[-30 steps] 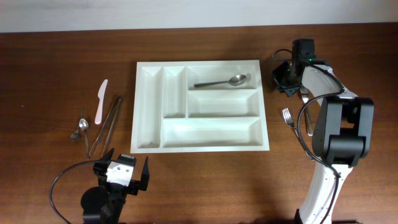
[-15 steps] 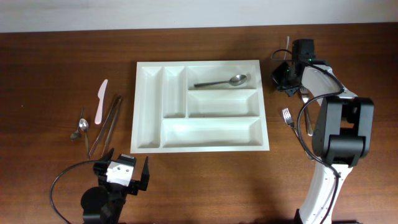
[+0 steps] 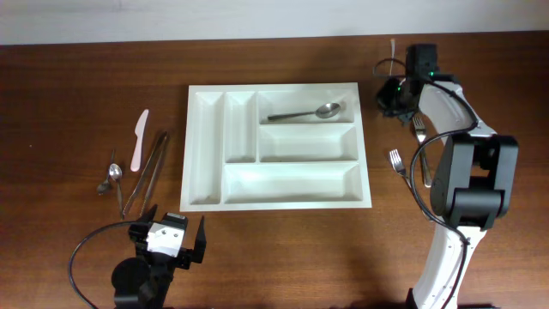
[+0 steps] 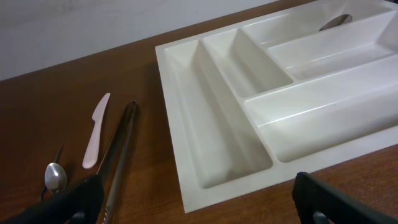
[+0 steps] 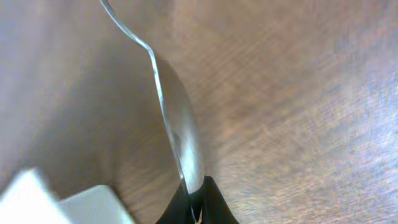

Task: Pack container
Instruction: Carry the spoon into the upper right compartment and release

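The white container (image 3: 206,146) lies mid-table with a metal spoon (image 3: 324,110) in its far right compartment. Right of its far corner, my right gripper (image 3: 397,89) is shut on a thin metal utensil (image 3: 393,47) that points toward the table's back. In the right wrist view the black fingertips (image 5: 214,202) of the right gripper (image 5: 196,208) pinch that shiny utensil (image 5: 180,134) over the wood. My left gripper (image 3: 169,240) rests near the front edge. It is open, with nothing between its fingers, and faces the container (image 4: 205,155); the left gripper (image 4: 199,211) shows a black finger at each lower corner.
Left of the container lie a pink plastic knife (image 3: 139,137), metal tongs (image 3: 147,167) and a small spoon (image 3: 111,176). On its right are two forks (image 3: 396,160) (image 3: 419,129). A blurred white corner (image 5: 37,199) shows by the right gripper.
The right gripper finished shutting on the utensil and moved toward the table's back with it; the utensil's tip now sticks out beyond the gripper. The left arm has not moved.
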Action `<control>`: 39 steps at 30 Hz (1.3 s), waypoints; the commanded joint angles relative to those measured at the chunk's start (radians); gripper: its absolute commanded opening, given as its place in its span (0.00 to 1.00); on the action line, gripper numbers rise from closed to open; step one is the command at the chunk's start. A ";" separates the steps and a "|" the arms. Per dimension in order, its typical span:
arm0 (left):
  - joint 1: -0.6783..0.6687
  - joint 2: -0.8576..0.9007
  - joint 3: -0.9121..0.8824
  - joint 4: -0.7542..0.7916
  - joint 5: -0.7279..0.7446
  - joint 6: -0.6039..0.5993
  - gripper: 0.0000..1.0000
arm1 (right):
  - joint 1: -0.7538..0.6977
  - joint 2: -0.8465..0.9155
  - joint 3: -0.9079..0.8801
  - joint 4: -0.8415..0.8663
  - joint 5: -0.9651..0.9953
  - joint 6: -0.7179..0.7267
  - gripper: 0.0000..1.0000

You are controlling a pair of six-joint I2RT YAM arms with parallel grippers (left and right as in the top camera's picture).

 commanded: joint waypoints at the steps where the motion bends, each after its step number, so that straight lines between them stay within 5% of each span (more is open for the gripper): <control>1: 0.002 -0.006 -0.005 0.003 0.011 -0.014 0.99 | 0.005 -0.017 0.079 -0.024 0.010 -0.076 0.04; 24: 0.002 -0.006 -0.005 0.003 0.010 -0.014 0.99 | 0.013 -0.020 0.201 -0.276 -0.364 -0.678 0.04; 39: 0.002 -0.006 -0.005 0.003 0.010 -0.014 0.99 | 0.163 -0.020 0.200 -0.423 -0.317 -0.952 0.04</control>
